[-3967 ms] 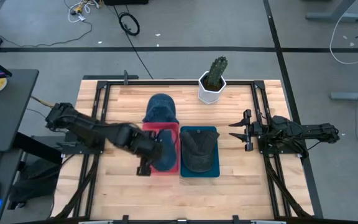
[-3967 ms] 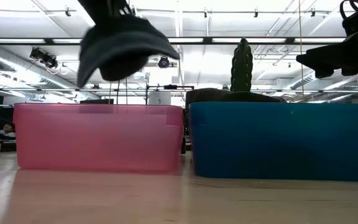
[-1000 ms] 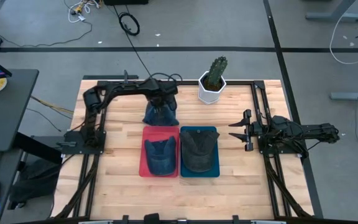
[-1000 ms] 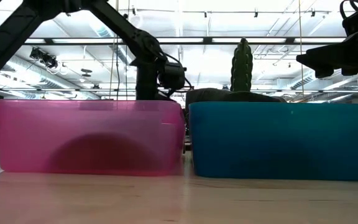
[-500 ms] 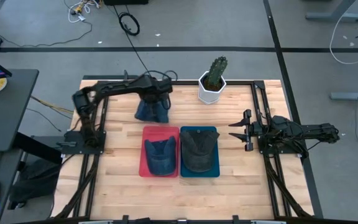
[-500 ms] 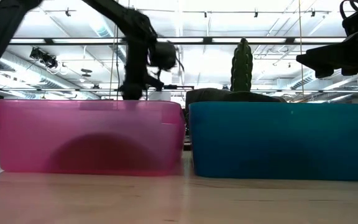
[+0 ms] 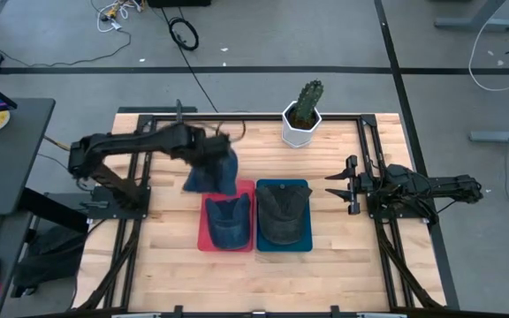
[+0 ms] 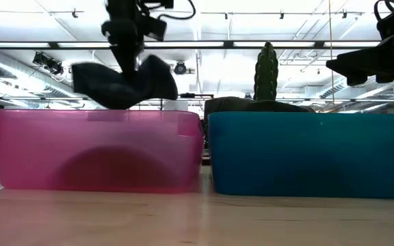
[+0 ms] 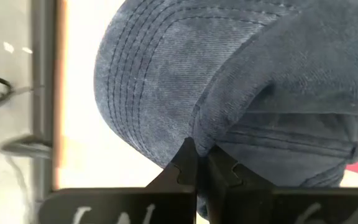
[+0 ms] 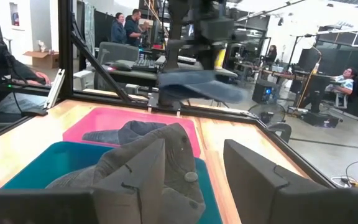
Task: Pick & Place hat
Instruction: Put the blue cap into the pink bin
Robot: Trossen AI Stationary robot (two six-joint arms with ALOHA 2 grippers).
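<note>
1. A wood table [image 7: 175, 256] in a black frame stands on a grey floor; a cactus pot [image 7: 302, 117] sits at the far edge, and the low view looks into a bright hall of ceiling lights
2. Two bins sit side by side at mid-table: the pink bin [image 7: 207, 231] holds a blue hat [image 7: 228, 221], the teal bin [image 7: 302, 190] a dark hat [image 7: 282, 215]
3. The left gripper [image 7: 212, 152] is pinched tight on a fold of a denim hat [image 7: 210, 173]; the left wrist view shows the fingertips [image 9: 185, 163] closed together on cloth
4. That hat hangs in the air, clear of the pink bin's rim in the low view; from above it sits just beyond the bin's far-left corner and partly overlaps it
5. The bin's long axis runs from far edge to near edge, so the drop point lies nearer the front and a little right of the gripper
6. The right gripper [image 7: 345, 185] waits at the table's right side, well apart; its fingers look spread, though they are small from above
</note>
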